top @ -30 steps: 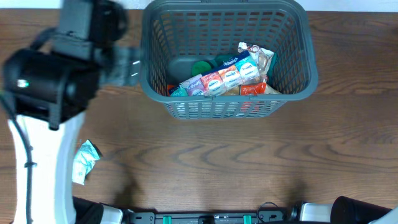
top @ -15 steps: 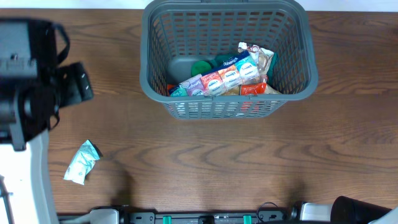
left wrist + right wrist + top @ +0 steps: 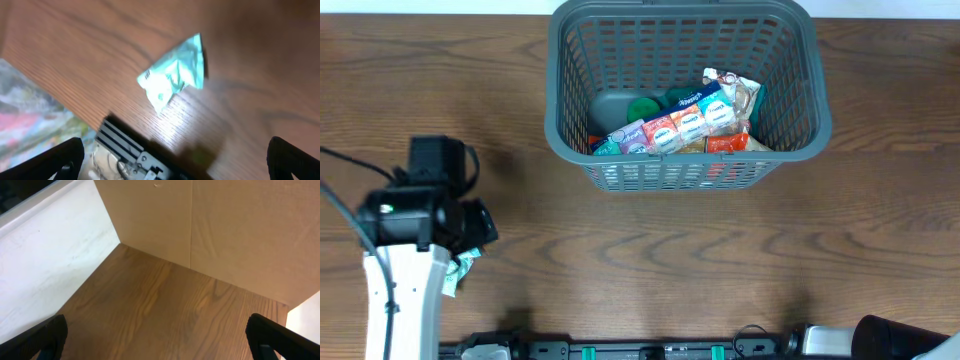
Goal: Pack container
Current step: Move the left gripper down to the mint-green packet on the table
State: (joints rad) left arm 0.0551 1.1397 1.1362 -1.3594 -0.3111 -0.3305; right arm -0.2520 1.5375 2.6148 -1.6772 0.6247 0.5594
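The dark grey lattice basket (image 3: 560, 120) stands at the back middle of the wooden table. Inside lie several snack packets, with a strip of coloured ones (image 3: 678, 124) on top. A crumpled teal packet (image 3: 175, 75) lies on the table at the front left; in the overhead view only its corner (image 3: 458, 272) peeks out from under my left arm (image 3: 420, 215). My left gripper (image 3: 175, 160) is open, hovering above the table short of the packet and touching nothing. My right gripper (image 3: 160, 335) is open and empty over bare wood, far from the basket.
A black rail (image 3: 125, 142) runs along the table's front edge just below the teal packet. A cardboard wall (image 3: 215, 225) and a white panel (image 3: 45, 255) close off the table in the right wrist view. The right arm's base (image 3: 895, 338) sits at the front right.
My left arm has swung from beside the basket's left wall down to the front left. It now hangs over the teal packet and covers most of it. The basket and its contents have not moved.
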